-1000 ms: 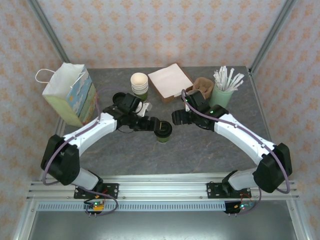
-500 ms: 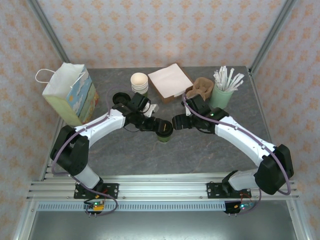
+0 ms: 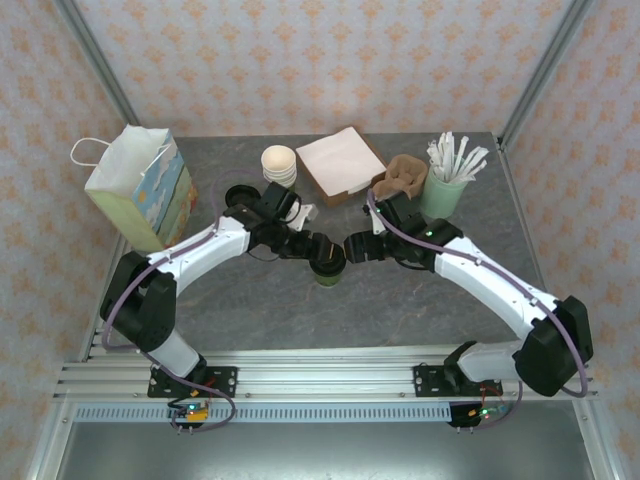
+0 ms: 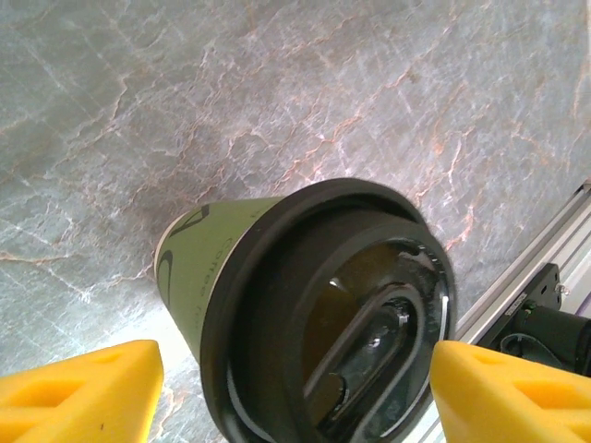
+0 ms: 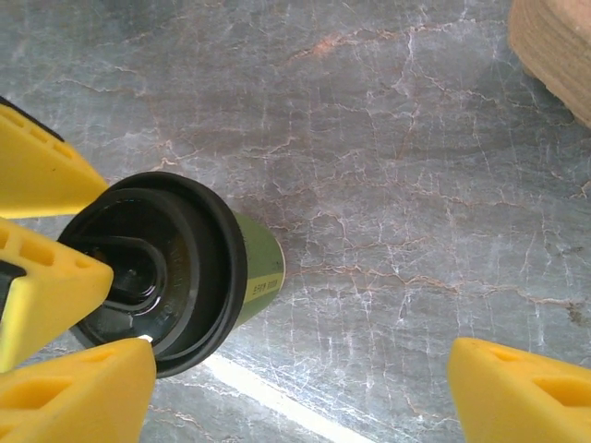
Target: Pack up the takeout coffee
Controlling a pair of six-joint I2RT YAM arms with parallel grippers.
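Left gripper [image 4: 295,374] gapes wide around the takeout coffee [image 4: 309,305], one finger clear.

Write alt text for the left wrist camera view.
A takeout coffee, a green paper cup with a black lid, stands on the grey marbled table, seen close up from above. The left end effector is open, its yellow fingers at the bottom corners, one on each side of the cup. A metal rail crosses the lower right.

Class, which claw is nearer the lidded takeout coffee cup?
Left. The left claw is open with the takeout coffee between its fingers; the right claw is open beside it, cup by one finger.
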